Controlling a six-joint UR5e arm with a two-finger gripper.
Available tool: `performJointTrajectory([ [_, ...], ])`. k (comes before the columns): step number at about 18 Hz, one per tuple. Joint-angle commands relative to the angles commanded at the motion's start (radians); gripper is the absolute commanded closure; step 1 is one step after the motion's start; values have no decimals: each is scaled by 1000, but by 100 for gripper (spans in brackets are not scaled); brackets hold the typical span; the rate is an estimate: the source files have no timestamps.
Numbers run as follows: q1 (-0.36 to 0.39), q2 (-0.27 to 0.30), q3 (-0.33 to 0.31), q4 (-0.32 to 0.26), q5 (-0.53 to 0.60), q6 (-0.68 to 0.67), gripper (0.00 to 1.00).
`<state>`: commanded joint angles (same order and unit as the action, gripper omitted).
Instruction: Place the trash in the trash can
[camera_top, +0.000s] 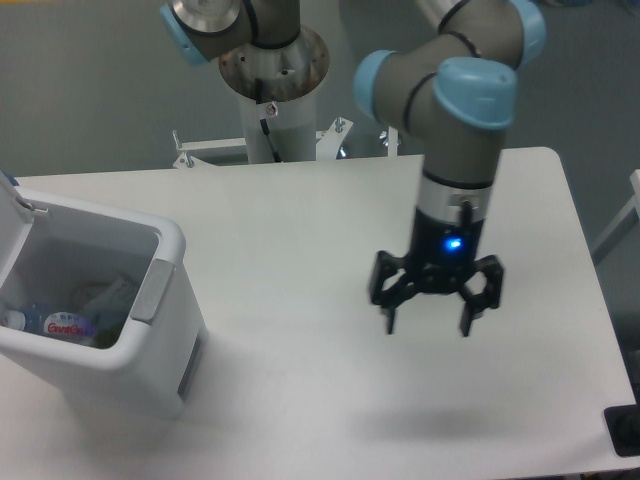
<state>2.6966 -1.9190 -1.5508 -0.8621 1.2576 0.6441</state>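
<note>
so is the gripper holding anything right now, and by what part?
Nothing. The gripper is open and empty above the table; the bottle lies in the trash can.

Pincer (429, 321) hangs above the white table (300, 240), fingers spread, nothing between them. Bare tabletop beneath it and on every side. Only tall obstacle on the surface: the trash can (150, 340), well apart to the pincer's left in the camera view, lid (12, 235) swung back, mouth open upward. Behind the pincer, past the far table edge, stands the arm's base column (272, 95).
</note>
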Motion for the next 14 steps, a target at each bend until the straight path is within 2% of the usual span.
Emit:
performJointTrajectory([
  [4, 29, -6, -34, -5, 159, 138, 0],
  [6, 28, -8, -41, -8, 224, 152, 0],
  [11, 22, -25, -28, -31, 289, 172, 0],
  [14, 14, -31, -17, -64, 305, 278, 0],
])
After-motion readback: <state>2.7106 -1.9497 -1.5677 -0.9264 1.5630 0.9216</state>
